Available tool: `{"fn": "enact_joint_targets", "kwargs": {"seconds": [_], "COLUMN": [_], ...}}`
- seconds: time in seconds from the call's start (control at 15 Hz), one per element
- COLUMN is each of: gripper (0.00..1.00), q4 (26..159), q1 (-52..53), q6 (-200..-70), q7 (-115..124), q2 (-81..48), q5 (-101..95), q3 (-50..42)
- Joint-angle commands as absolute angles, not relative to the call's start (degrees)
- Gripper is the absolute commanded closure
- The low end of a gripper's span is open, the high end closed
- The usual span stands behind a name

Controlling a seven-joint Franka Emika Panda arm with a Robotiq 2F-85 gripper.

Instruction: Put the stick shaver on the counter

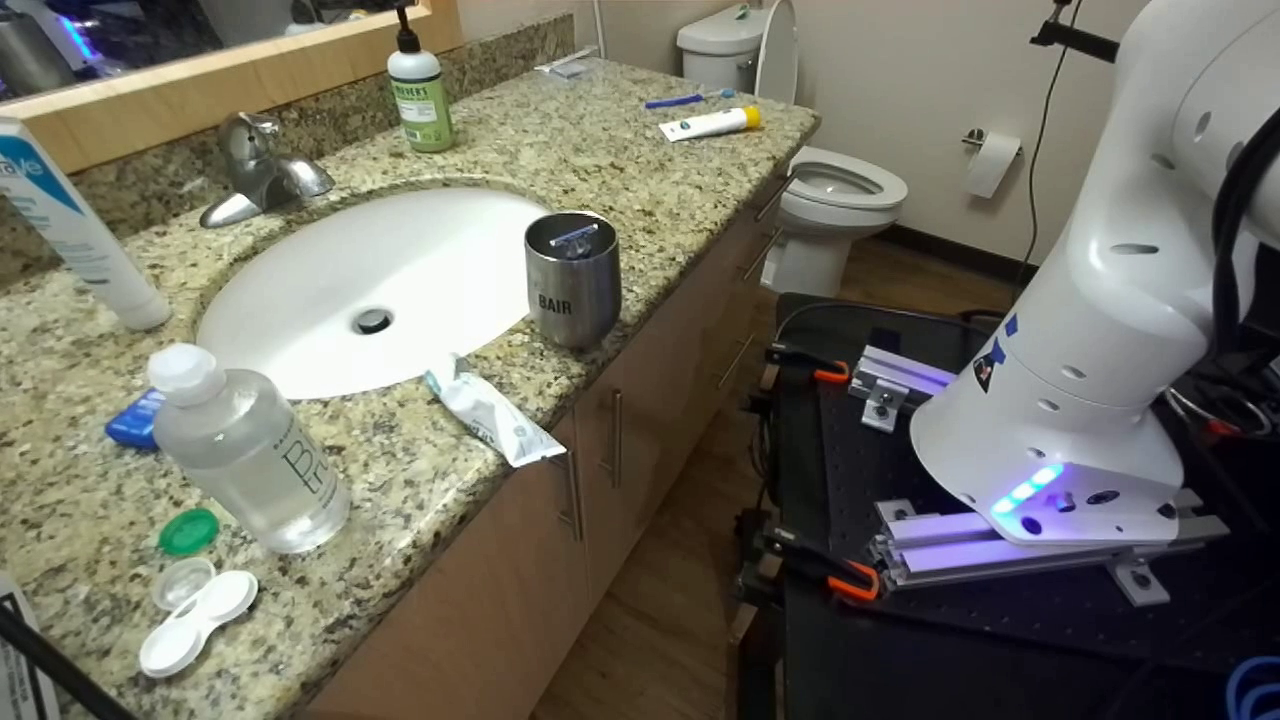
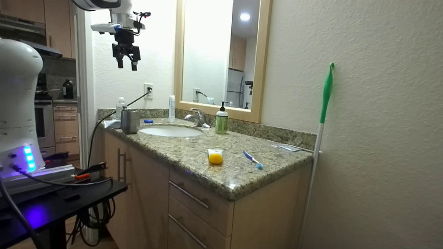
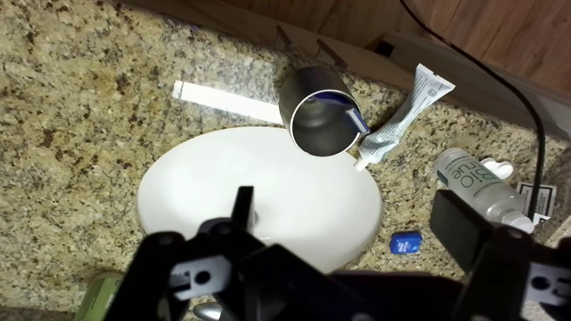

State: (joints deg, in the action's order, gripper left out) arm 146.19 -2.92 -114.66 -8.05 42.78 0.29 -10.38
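The blue stick shaver (image 1: 575, 238) stands in the metal cup (image 1: 573, 300), its head near the rim. In the wrist view its head (image 3: 358, 121) leans on the cup's rim and its handle runs down inside. In an exterior view the cup (image 2: 130, 121) hides the shaver. The cup is on the speckled granite counter (image 1: 660, 190), between the sink and the front edge. My gripper (image 2: 127, 66) is open and empty, pointing down, high above the counter. In the wrist view the gripper's fingers (image 3: 348, 209) are wide apart over the sink side, away from the cup.
A white toothpaste tube (image 1: 495, 410) lies close beside the cup. A clear bottle (image 1: 250, 450) and blue floss box (image 3: 406, 243) are near the sink (image 1: 300, 300). The faucet (image 1: 260, 170), soap bottle (image 1: 425, 100), yellow-capped tube (image 1: 710, 124) and toothbrush (image 1: 675, 102) are farther along.
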Motion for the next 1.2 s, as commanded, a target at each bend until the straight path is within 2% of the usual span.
{"fn": "enact_joint_targets", "kwargs": {"seconds": [0.0, 0.27, 0.6, 0.73, 1.13], "gripper": [0.0, 0.0, 0.0, 0.0, 0.0], "q4": [143.6, 144.2, 145.4, 143.7, 150.8], "q1": [-5.2, -7.1, -7.8, -6.9, -4.2], "q6": [-114.1, -113.8, -114.4, -109.8, -109.5], "q7": [-12.5, -18.5, -19.5, -23.5, -36.2], "q2": [34.7, 29.7, 29.5, 27.4, 30.6], "q5": [-2.1, -6.5, -7.1, -7.9, -10.1], "q3": [-13.8, -16.5, -16.0, -16.5, -15.7]}}
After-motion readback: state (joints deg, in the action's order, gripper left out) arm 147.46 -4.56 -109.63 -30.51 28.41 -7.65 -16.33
